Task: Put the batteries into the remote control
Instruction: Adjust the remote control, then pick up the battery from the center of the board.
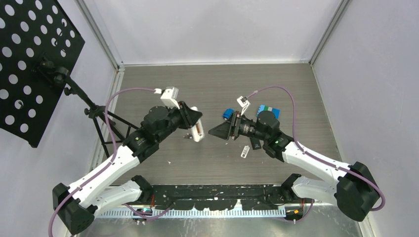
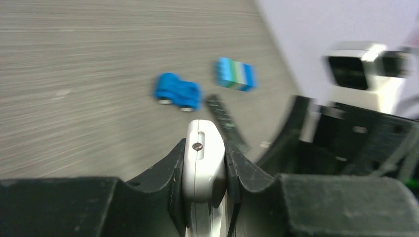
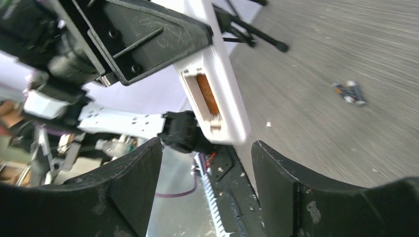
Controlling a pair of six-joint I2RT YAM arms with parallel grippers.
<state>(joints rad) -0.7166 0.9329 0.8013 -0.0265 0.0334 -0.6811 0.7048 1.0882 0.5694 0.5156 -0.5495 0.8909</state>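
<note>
The remote (image 3: 226,94) is clamped in the left claw (image 2: 203,154) so its compartment (image 3: 212,118), orange battery (image 3: 206,96) seated, is presented to the parted right claw (image 3: 206,148).

a robotics lab test cell: a left arm (image 1: 113,165) and a right arm (image 1: 316,163) trailing purple cables (image 1: 136,89) are bolted at the near edge of a grey wood-grain counter (image 1: 217,84), boxed in by plain white walls (image 1: 212,29) on aluminium frame posts (image 1: 101,35). a black perforated board (image 1: 34,54) stands on a tripod (image 1: 101,118).

White remote (image 3: 230,98) tilted, compartment open (orange-red battery (image 3: 207,94) seated inside); 2 dark batteries (image 3: 350,93) lie on table (image 3: 321,49).
</note>
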